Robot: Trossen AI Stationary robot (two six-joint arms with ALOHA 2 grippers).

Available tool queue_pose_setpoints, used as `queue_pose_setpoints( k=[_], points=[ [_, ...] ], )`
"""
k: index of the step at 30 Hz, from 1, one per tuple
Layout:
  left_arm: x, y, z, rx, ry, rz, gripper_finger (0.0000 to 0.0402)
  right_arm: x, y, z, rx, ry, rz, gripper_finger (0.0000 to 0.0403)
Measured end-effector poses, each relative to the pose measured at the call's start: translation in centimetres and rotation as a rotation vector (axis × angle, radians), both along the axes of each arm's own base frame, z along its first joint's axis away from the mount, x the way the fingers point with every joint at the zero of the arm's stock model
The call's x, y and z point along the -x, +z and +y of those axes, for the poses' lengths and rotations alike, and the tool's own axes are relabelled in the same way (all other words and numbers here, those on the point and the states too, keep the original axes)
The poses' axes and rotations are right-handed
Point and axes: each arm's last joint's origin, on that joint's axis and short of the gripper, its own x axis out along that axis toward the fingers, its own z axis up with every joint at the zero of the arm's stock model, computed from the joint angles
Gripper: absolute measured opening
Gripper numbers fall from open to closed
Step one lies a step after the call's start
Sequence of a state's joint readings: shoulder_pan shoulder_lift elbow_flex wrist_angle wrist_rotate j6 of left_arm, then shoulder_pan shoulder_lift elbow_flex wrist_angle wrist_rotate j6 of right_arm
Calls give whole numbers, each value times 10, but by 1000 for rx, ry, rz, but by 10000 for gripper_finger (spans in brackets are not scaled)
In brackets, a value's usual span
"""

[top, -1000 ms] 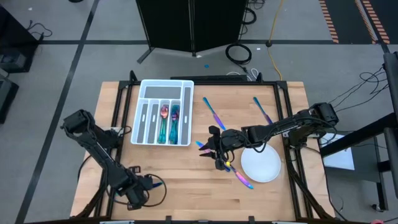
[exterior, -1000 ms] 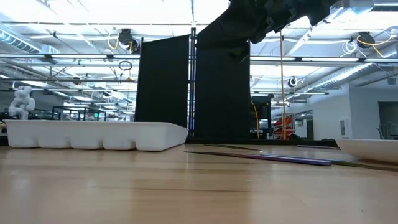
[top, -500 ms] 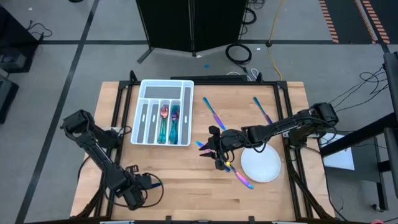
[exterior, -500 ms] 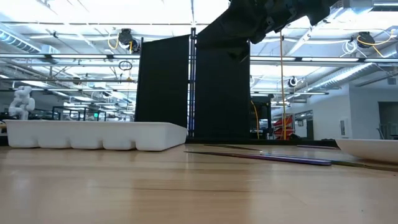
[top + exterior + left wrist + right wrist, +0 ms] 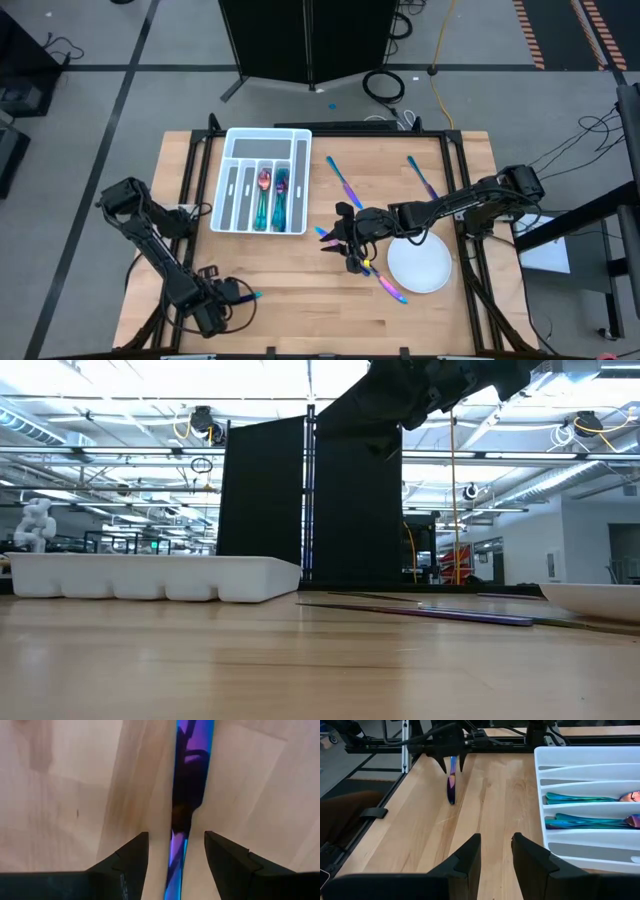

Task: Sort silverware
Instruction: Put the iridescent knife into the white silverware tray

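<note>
The left gripper (image 5: 175,851) stood spread around an iridescent knife (image 5: 190,785), well apart from the white tray (image 5: 222,182); the right gripper (image 5: 495,852) hung parted, empty.

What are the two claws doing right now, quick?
Left gripper: open, straddling a knife lying on the table.
Right gripper: open, holding nothing.

High cam overhead; low at tabletop; wrists close, forward.
</note>
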State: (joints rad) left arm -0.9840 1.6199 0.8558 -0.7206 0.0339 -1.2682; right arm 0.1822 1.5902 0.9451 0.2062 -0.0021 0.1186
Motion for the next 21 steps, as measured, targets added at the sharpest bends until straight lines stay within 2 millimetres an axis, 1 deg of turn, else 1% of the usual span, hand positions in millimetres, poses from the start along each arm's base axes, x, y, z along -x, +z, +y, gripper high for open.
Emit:
queue_pose_setpoints(
  k=[4,6,12,16,18,21],
  points=[
    [0,-1,0,2,6,3,193,0,0,0,0,0,-1,95],
    [0,-1,0,4,6,1,186,0,0,0,1,0,-1,95],
    [1,-1,-1,0,-4,-6,140,0,0,0,3,1,-1,95],
    [3,-9,-4,-35,-16,2,123,0,0,0,3,1,-2,95],
    [3,-14,-6,-55,-20,14,121,0,0,0,3,1,-2,95],
    [3,-16,-5,-73,-15,24,120,0,0,0,3,0,-3,95]
  ],
)
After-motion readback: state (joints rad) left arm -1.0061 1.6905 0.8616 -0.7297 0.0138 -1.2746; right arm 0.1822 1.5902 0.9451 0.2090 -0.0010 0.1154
